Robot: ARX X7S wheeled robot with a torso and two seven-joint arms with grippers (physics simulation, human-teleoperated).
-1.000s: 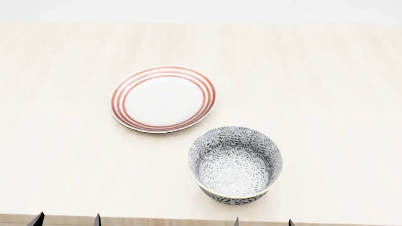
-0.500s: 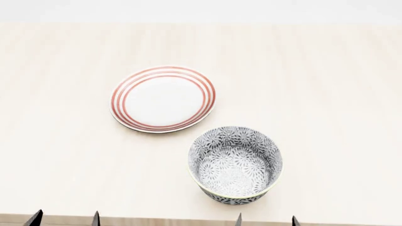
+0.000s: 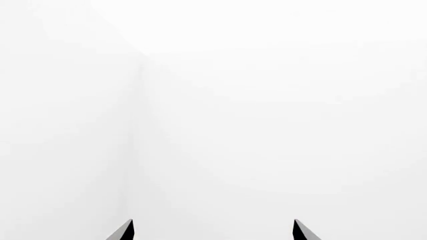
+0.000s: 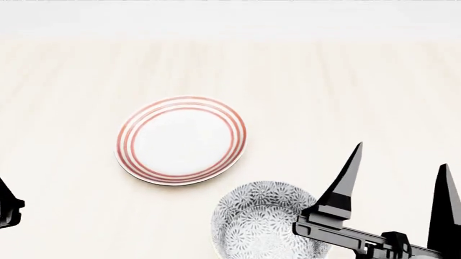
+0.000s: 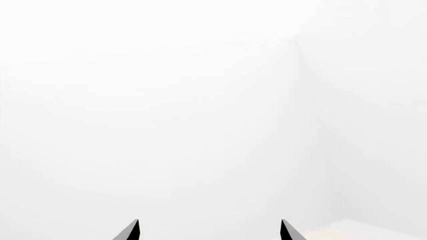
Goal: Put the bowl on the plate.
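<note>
The plate (image 4: pixel 181 140), white with red-orange rings, lies flat on the pale wooden table (image 4: pixel 346 86), left of centre in the head view. The bowl (image 4: pixel 252 221), grey-blue floral, stands just right of it and nearer to me, cut off by the frame's bottom edge. My right gripper (image 4: pixel 401 156) is open, fingers pointing up, raised in front of the bowl's right side and hiding part of its rim. Its wrist view shows the right gripper (image 5: pixel 210 229) spread against blank white. My left gripper (image 3: pixel 213 229) is open too, facing only white.
A dark piece of my left arm (image 4: pixel 7 208) shows at the head view's left edge. A white wall runs behind the table's far edge. A pale corner of the table (image 5: pixel 363 230) shows in the right wrist view.
The head view has shifted, so plate and bowl sit lower in the frame. My right gripper has risen from the bottom edge to beside the bowl. The left one moved off to the left edge.
</note>
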